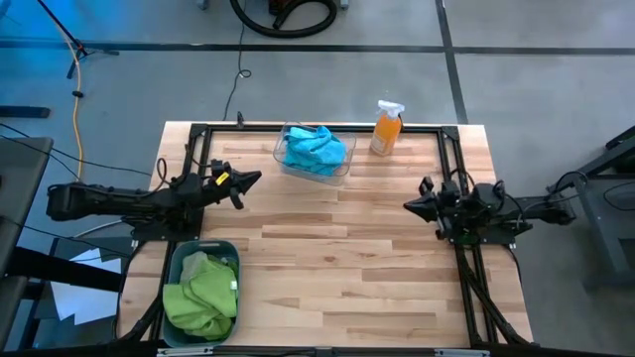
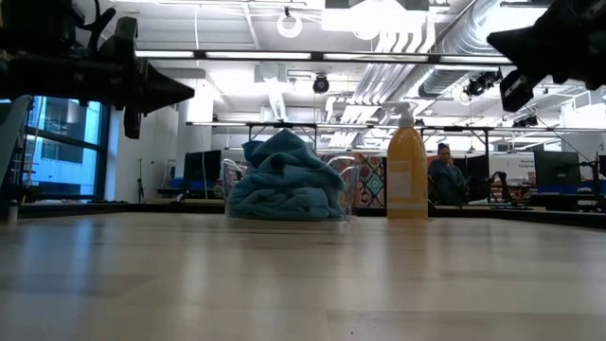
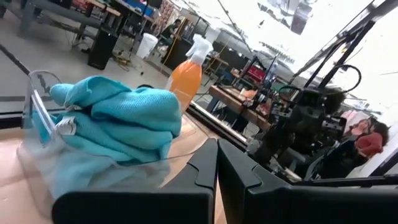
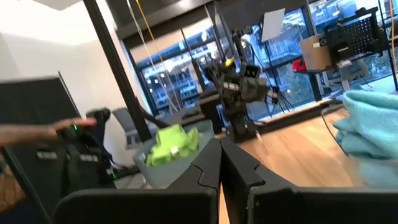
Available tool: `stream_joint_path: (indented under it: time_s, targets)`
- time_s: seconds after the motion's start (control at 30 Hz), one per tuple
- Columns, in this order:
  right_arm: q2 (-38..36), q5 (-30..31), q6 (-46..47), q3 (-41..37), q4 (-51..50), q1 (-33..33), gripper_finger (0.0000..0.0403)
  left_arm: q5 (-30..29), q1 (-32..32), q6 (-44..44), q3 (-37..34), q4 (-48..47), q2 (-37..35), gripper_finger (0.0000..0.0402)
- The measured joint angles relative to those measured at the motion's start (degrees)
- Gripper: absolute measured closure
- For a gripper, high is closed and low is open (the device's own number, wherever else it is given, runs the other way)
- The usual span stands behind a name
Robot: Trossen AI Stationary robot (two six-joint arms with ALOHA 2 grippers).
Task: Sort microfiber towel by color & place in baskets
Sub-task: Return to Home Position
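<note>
Homing step judged in hand; left gripper (image 1: 250, 180) sat mid-left, right gripper (image 1: 411, 205) mid-right, fingers (image 3: 202, 177) pressed together, empty; next called for retraction only.

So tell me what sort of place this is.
Probably a robotics lab in an open workshop: exposed pale ceiling ducts, rows of desks with dark monitors, and a light wooden-plank table.

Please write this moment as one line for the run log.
blue towels in clear bin | green towels in teal bin | left gripper shut, empty, raised | right gripper shut, empty, raised | orange spray bottle beside clear bin
</note>
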Motion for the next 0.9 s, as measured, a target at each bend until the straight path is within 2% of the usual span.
stream_joint_path:
  time_s: [0.3,0.43,0.7,0.9]
  targets:
    - [0.2,0.4,-8.2,-0.4,-4.8,0.0,0.0403,0.0,0.0,0.0,0.0,-10.7,-10.9,0.0401]
    - [0.5,2.0,-9.7,-0.4,-9.9,0.0,0.0403,0.0,0.0,0.0,0.0,-15.5,-16.1,0.0401]
    - [1.4,2.1,-9.4,-0.4,-10.2,0.0,0.0403,0.1,0.0,0.0,0.0,-37.1,-26.6,0.0401]
    - [1.4,2.1,-9.3,-0.3,-10.2,0.0,0.0403,1.8,0.0,-0.4,0.0,-37.1,-31.2,0.0401]
